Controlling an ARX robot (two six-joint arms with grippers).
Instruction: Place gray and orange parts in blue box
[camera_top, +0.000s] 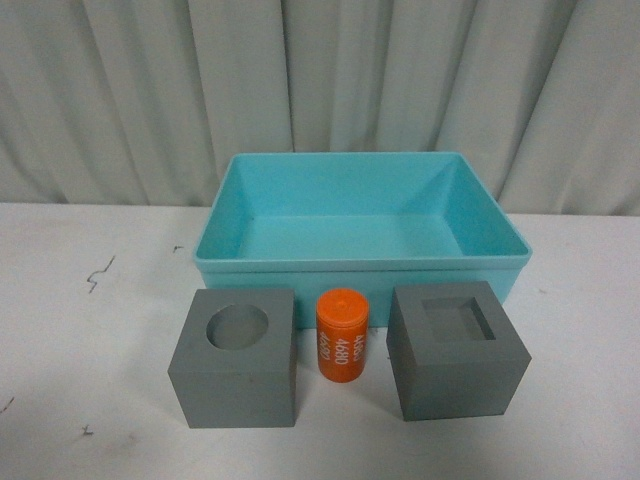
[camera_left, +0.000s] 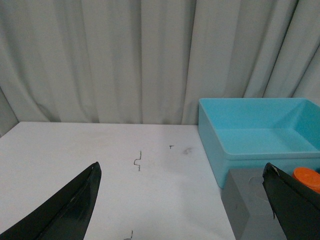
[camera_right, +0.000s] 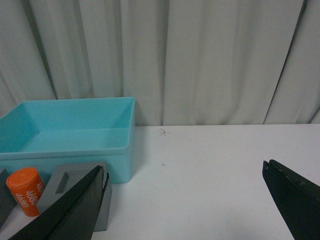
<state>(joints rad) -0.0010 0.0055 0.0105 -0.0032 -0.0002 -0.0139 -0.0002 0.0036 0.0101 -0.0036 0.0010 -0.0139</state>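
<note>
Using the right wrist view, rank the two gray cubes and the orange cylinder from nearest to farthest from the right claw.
1. Gray cube with square recess: beside one finger of the right claw.
2. Orange cylinder: just past that cube, toward the robot's left.
3. Gray cube with round recess: beyond the cylinder, leftmost in the row.

Light turquoise-blue rectangular plastic bin (camera_top: 430, 272): smooth moulded plastic, soft sheen on the walls.
Gray cube with round recess (camera_top: 232, 385) and gray cube with square recess (camera_top: 455, 380): matt, faintly grainy faces; material unclear.
Small orange cylinder (camera_top: 342, 345): smooth, slightly glossy, with white printed numerals.
White tabletop (camera_top: 90, 340): matt, scuffed with dark marks.
Pale curtain (camera_top: 150, 90): pleated cloth, dull.
</note>
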